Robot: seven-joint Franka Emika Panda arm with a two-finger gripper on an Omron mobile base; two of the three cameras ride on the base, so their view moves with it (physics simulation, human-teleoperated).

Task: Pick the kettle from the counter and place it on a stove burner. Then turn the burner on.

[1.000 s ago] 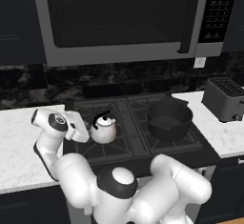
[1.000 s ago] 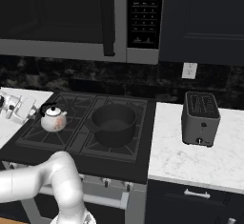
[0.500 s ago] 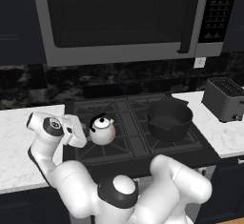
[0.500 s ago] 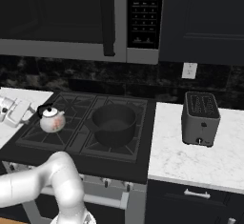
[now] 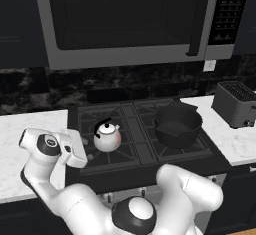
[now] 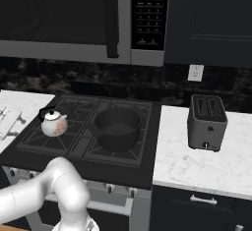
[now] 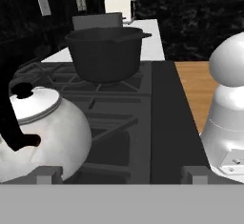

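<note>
Sitting upright on the front-left stove burner (image 5: 107, 151), the kettle (image 5: 107, 137) is placed, its black handle arched over the lid knob and its spout turned toward the wide black pot (image 5: 178, 126) on the neighbouring grate. The gripper (image 5: 78, 150) hangs just beside the kettle on the side of the white marble surface (image 5: 31, 129), its jaws spread wide and holding nothing; in the hand view the kettle (image 7: 40, 132) bulges in at the left edge while the fingertips (image 7: 47, 173) stand apart with bare grate between them.

So the step in hand looks like the second half of the task: getting clear of the kettle and reaching the burner's control. To do it well, the arm should draw back along the line of its fingers, away from the kettle's belly, rather than sweeping sideways (a nudge here could slide the kettle off the grate's centre). The knobs appear to sit along the stove's front edge (image 6: 110, 188), partly hidden by the robot's own body, so which one serves this burner cannot be told for certain. The leftmost is the likely candidate. Approach it low and square, close lightly, then twist.
</note>
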